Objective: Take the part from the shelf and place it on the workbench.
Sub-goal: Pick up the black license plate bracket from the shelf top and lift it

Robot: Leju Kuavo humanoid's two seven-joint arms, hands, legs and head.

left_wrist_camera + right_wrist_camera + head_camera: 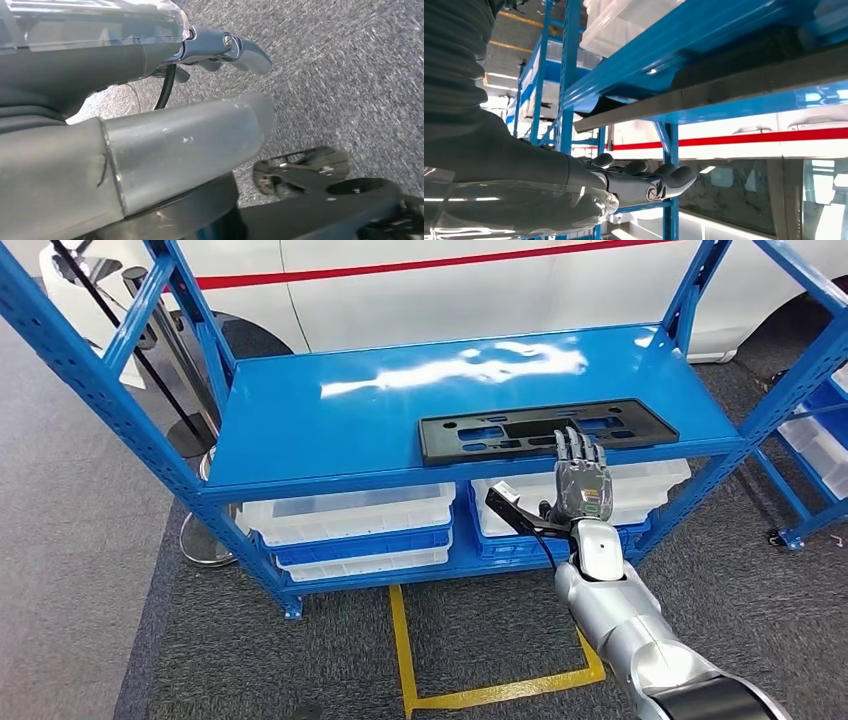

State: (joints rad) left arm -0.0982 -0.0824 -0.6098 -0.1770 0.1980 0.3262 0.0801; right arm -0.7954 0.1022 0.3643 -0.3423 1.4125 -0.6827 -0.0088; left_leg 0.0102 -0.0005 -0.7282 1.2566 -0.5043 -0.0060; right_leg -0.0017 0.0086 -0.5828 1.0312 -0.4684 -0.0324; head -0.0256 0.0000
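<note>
On the blue shelf (330,420) lay one black part (545,427); the right hand (581,477), fingers extended and empty, reached over its near edge.

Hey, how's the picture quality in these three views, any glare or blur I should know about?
Head view: sharp, but bright glare streaks the blue shelf behind the black part. Left wrist view: the carpet is smeared and the left hand soft. Right wrist view: the right hand is clear, the background window washed out.
</note>
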